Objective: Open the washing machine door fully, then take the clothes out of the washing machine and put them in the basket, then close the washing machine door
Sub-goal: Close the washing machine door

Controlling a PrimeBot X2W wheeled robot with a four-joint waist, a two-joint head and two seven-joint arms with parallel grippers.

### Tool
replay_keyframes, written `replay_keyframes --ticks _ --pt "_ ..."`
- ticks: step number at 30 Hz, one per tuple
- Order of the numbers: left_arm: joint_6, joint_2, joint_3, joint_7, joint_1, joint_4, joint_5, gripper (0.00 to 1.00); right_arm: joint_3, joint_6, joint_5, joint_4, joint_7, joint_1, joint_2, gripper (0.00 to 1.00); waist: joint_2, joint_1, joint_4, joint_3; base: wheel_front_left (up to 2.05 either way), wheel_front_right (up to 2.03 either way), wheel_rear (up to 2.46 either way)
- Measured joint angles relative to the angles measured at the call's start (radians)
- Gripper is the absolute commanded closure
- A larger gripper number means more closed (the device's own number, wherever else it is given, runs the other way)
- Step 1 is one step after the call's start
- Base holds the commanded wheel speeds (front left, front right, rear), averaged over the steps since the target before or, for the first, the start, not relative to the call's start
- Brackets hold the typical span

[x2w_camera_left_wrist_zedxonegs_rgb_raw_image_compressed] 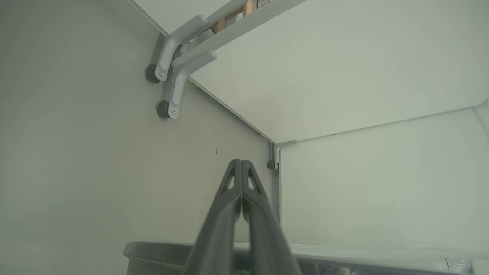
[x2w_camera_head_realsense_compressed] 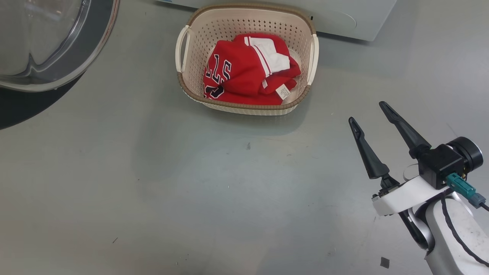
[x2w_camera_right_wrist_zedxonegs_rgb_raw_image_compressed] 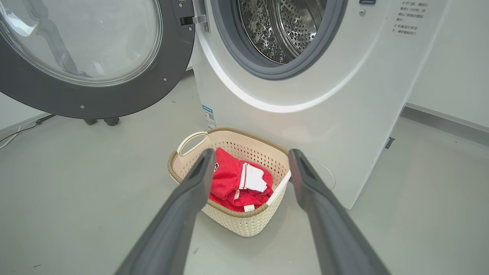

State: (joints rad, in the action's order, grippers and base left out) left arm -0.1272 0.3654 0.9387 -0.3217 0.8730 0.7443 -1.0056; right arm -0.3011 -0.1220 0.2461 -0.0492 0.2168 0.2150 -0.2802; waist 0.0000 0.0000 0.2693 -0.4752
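The red jerseys (x2w_camera_head_realsense_compressed: 244, 76) are lying bunched in the cream basket (x2w_camera_head_realsense_compressed: 244, 109), which is sitting on the grey floor (x2w_camera_head_realsense_compressed: 153, 191) just in front of the washing machine (x2w_camera_right_wrist_zedxonegs_rgb_raw_image_compressed: 305, 114). The visible part of the steel drum (x2w_camera_right_wrist_zedxonegs_rgb_raw_image_compressed: 282, 30) is looking empty, so closing is probably what is remaining. The washing machine door (x2w_camera_right_wrist_zedxonegs_rgb_raw_image_compressed: 114, 95) is standing wide open on the robot's left. The right gripper (x2w_camera_head_realsense_compressed: 367, 111) is hovering near the basket, its jaws spread wide and holding nothing. The left gripper (x2w_camera_left_wrist_zedxonegs_rgb_raw_image_compressed: 241, 162) is pointing at a pale wall, jaws pressed shut on nothing. The danger is lying in the swing: a push on the bulging glass could be slipping off, a low-sweeping arm could be knocking the basket, and a weak shove could be leaving the door unlatched.
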Motion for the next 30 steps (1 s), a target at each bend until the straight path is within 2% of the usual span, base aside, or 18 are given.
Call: replay_keyframes --ticks 14,30 --pt "0.0 0.012 -0.034 -0.15 0.065 0.086 -0.015 1.0 -0.001 0.0 0.002 -0.004 0.005 0.004 -0.001 0.0 0.0 0.0 -0.005 0.006 0.0 0.0 0.0" --pt "-0.001 0.038 -0.081 -0.314 0.081 0.11 -0.023 1.0 -0.001 0.0 0.006 -0.016 0.009 0.014 -0.001 0.0 0.0 0.0 0.0 0.013 0.0 0.0 0.0"
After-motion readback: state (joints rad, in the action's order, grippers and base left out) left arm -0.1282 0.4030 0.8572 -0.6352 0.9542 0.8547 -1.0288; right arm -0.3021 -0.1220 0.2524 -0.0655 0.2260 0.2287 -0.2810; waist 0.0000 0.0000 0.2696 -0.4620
